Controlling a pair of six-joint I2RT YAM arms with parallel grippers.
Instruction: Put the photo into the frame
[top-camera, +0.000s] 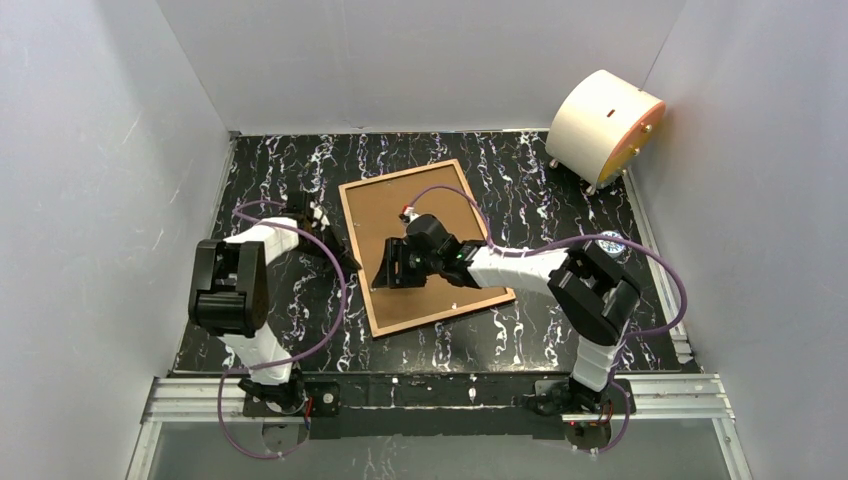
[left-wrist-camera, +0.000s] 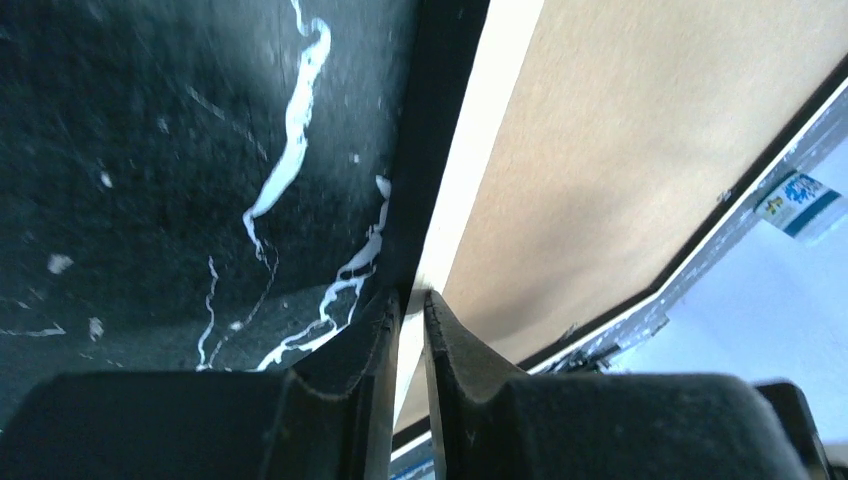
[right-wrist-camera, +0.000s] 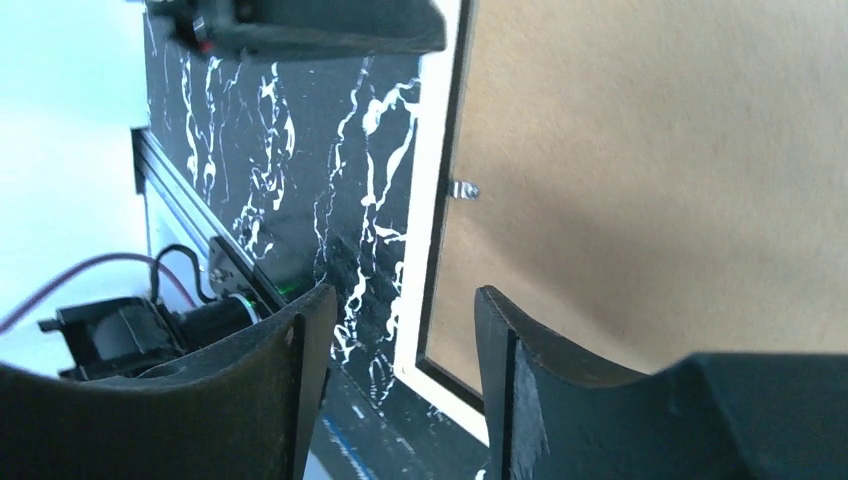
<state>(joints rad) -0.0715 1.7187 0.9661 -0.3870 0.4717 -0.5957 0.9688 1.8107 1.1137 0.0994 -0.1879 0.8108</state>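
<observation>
The frame (top-camera: 400, 173) lies flat in the middle of the black marble table with a brown backing board (top-camera: 385, 205) filling it. The photo is hidden. My left gripper (top-camera: 348, 262) sits at the frame's left edge. In the left wrist view it (left-wrist-camera: 411, 298) is shut on the pale rim of the frame (left-wrist-camera: 470, 130), which runs between the fingers. My right gripper (top-camera: 385, 270) hovers over the frame's left side. Its jaws (right-wrist-camera: 403, 292) are open with nothing between them, above the frame's rim (right-wrist-camera: 435, 150) and near a small metal tab (right-wrist-camera: 463, 189).
A cream drum-shaped object (top-camera: 605, 125) stands at the back right corner. White walls close in the table on three sides. A metal rail (top-camera: 450, 395) runs along the near edge by the arm bases. The left arm's body (right-wrist-camera: 300, 20) shows at the top of the right wrist view.
</observation>
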